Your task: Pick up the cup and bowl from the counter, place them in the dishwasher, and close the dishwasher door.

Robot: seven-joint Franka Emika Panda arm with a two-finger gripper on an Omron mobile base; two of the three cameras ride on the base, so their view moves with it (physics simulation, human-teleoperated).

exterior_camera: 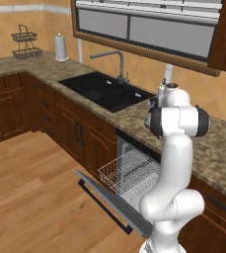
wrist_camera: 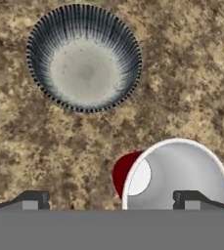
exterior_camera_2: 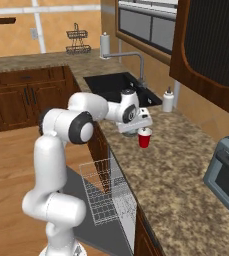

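On the brown speckled granite tabletop (exterior_camera_2: 186, 165), just right of the black sink (exterior_camera: 104, 91), stands the small red tapered plastic cup (exterior_camera_2: 144, 138) with its white inside, upright, and beside it sits the shallow round grey metallic bowl (wrist_camera: 84, 57) with a ribbed inner wall. In the hand view the two are near each other but apart, the bowl toward the top left and the cup (wrist_camera: 174, 176) at the lower right, its open mouth facing the camera. The white arm reaches over the tabletop, and its end effector (exterior_camera_2: 136, 129) hangs directly above the cup, pointing down. Its jaws stand wide apart and hold nothing; one finger tip (wrist_camera: 189, 199) shows over the cup's mouth, the other (wrist_camera: 33, 199) over bare granite to the side.

Below the tabletop edge, the built-in dishwasher (exterior_camera: 134, 168) is open: its flat dark grey drop-down door (exterior_camera: 107, 197) with a long black bar handle lies lowered over the wooden floor (exterior_camera: 30, 197), and a white wire rack (exterior_camera: 127, 175) is pulled out over it. A grey toaster oven (exterior_camera_2: 226, 170) stands at the right end of the tabletop, and a white bottle (exterior_camera_2: 168, 101) stands by the sink.
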